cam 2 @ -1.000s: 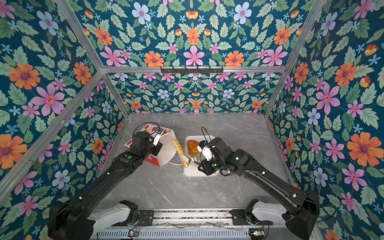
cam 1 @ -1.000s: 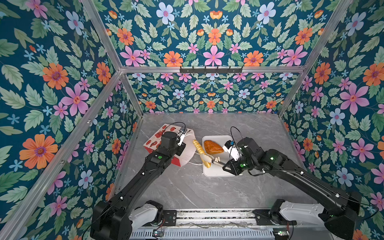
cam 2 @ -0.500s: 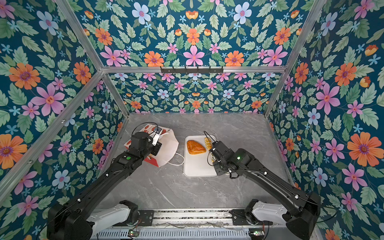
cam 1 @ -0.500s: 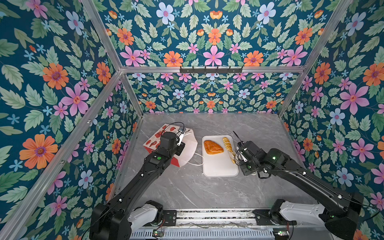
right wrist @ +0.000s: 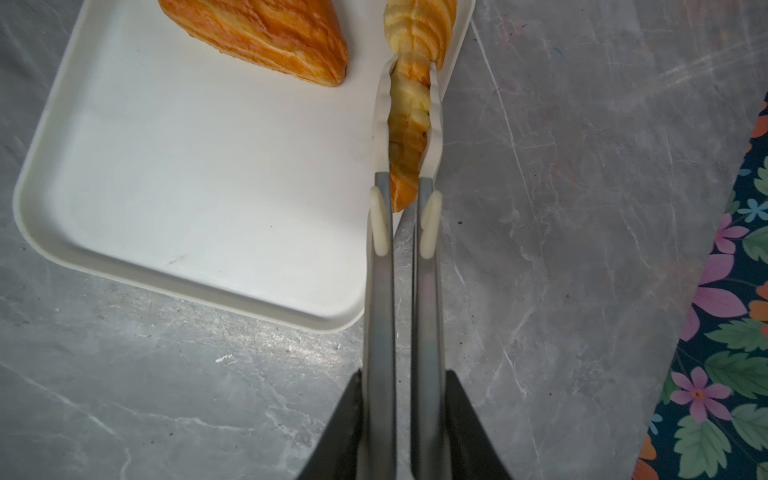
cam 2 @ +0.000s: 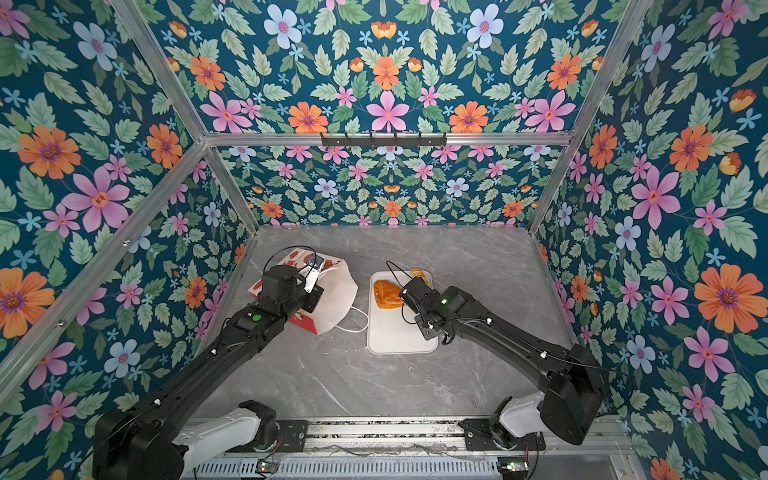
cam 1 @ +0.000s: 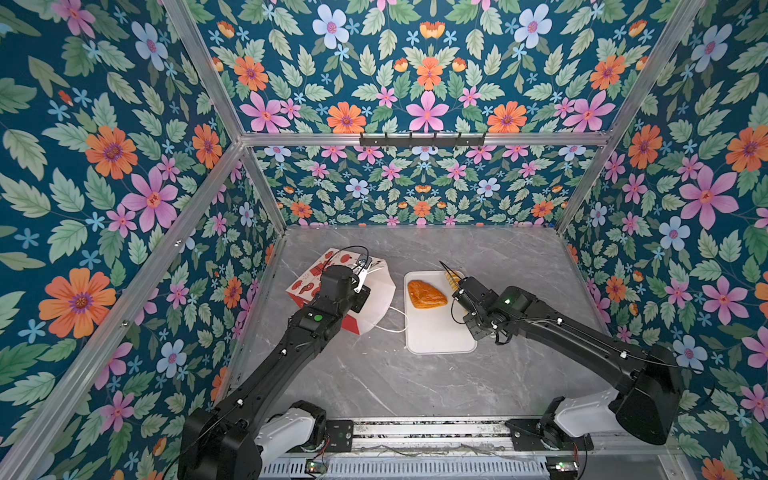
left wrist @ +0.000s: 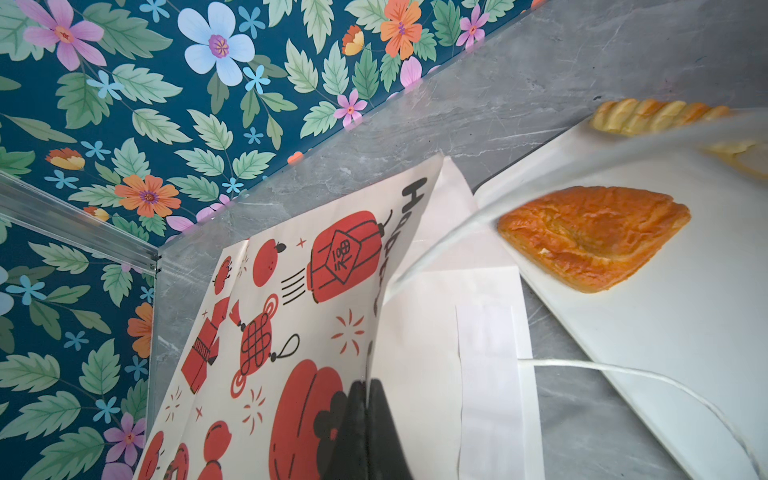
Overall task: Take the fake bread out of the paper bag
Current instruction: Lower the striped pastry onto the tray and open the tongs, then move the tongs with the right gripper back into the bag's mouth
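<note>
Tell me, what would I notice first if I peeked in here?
Bright flowery walls wrap all around. In the middle, a golden-brown pastry lies on a white tray, with tongs pinching a twisted roll at its edge. A red-printed paper bag lies to its left.

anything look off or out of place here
The paper bag lies on its side, its rim pinched by the left gripper. The ridged roll, clamped in tongs, sits over the rim of the tray rather than inside.

Three walls [cam 1: 124, 174] in dark teal, with pink, orange and pale-blue flowers and green leaves. Aluminium bars [cam 1: 299, 139] frame them; a black hook rail [cam 1: 422, 141] sits on the back bar. Below — a grey marble tabletop [cam 1: 395, 386].
</note>
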Robot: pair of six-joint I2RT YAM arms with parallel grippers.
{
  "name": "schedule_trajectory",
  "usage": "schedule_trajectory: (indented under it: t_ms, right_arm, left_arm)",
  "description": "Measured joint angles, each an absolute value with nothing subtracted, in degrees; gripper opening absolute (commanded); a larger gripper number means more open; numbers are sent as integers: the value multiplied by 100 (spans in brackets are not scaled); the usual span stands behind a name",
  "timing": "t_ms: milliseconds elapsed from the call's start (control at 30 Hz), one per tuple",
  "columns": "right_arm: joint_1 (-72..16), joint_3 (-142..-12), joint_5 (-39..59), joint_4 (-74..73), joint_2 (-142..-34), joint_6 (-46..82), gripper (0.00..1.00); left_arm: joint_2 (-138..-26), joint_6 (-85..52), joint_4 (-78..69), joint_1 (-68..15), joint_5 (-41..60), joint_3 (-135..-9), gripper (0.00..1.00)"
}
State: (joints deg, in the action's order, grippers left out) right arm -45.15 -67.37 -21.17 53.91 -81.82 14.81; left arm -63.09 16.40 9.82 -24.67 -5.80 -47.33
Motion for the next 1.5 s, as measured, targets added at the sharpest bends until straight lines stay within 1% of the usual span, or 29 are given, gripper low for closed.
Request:
schedule_trajectory:
  t_ms: [100, 233, 433, 767, 1000, 1100, 1233, 1367, 1500]
  right_arm:
    - [-4515, -6689, -2099, 5264, -8344, 1487, 22]
    - [-4515, -6657, -2034, 5146, -8466, 1549, 31]
    - [-4515, -6619, -1857, 4987, -8475, 1695, 38]
    - [-4515, -6488, -1693, 4851, -8162, 1927, 39]
    - [-4539, -6326, -1758, 4733, -7413, 1999, 39]
    - [-4703, -6233, -1723, 4591, -6984, 1929, 38]
    - [-5035, -6108, -1240, 4123, -6617, 1699, 38]
    - [-5207, -5948, -259, 3433, -6576, 1496, 37]
    - [-5271, -5730, 718, 2624, -6781, 1485, 38]
  left_arm:
    - [-6309, 1640, 982, -2469, -578, -4727, 0]
    - [-6329, 1640, 978, -2469, -576, -4727, 0]
    - [-6342, 1640, 958, -2469, -576, -4713, 0]
    - [-6361, 1640, 939, -2467, -576, -4696, 0]
    - [-6379, 1640, 926, -2467, -558, -4696, 0]
    - [-6344, 1643, 919, -2469, -517, -4683, 0]
    - [-6252, 1649, 910, -2467, -445, -4646, 0]
    - [-6125, 1669, 906, -2469, -305, -4606, 0]
    - [-5946, 1706, 910, -2467, -128, -4532, 0]
